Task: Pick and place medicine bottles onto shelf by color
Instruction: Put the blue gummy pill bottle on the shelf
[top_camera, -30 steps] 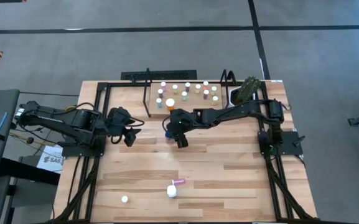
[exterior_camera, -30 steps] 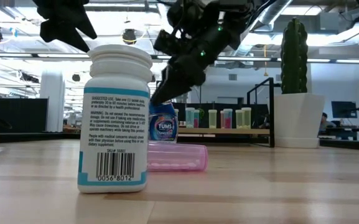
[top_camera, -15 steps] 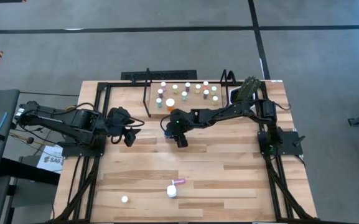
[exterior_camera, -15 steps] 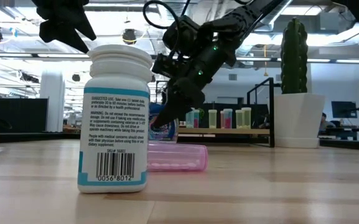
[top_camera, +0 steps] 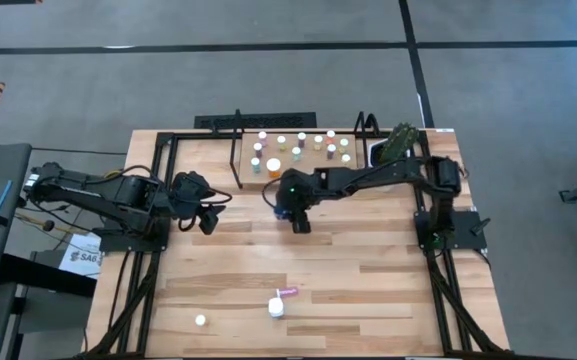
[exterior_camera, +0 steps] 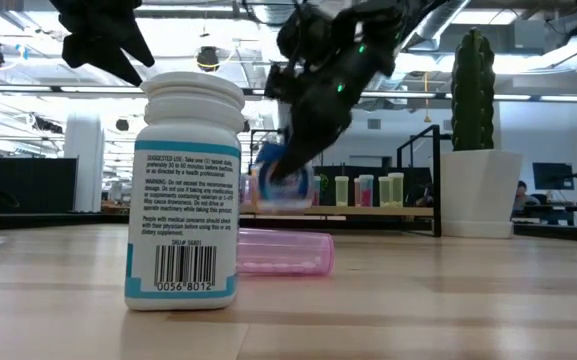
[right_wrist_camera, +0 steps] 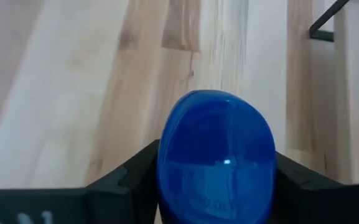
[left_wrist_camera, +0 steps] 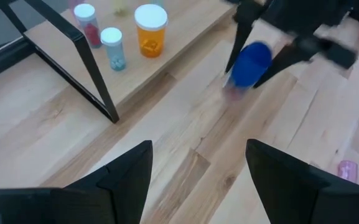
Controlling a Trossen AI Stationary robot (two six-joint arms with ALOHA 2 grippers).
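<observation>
Bottles on shelf [top_camera: 303, 172]: many small ones [top_camera: 301, 148] stand there.
Blue bottle [right_wrist_camera: 216, 149]: held by right gripper [top_camera: 290, 203], lifted just beside shelf.
Left gripper [top_camera: 206, 218]: wide, empty, waiting.
Left to do: white bottle [top_camera: 276, 308], pink vial [top_camera: 287, 292], white piece [top_camera: 200, 321], far from shelf.

Blurred, hidden and cut-off parts

The blue bottle [exterior_camera: 283, 175] was smeared by motion in the low view, its label unreadable, and its lower part ran off the right wrist picture. From above, the right gripper [top_camera: 296, 208] hid that bottle almost wholly. The bottles on the shelf [top_camera: 308, 172] were small but could be told apart.
</observation>
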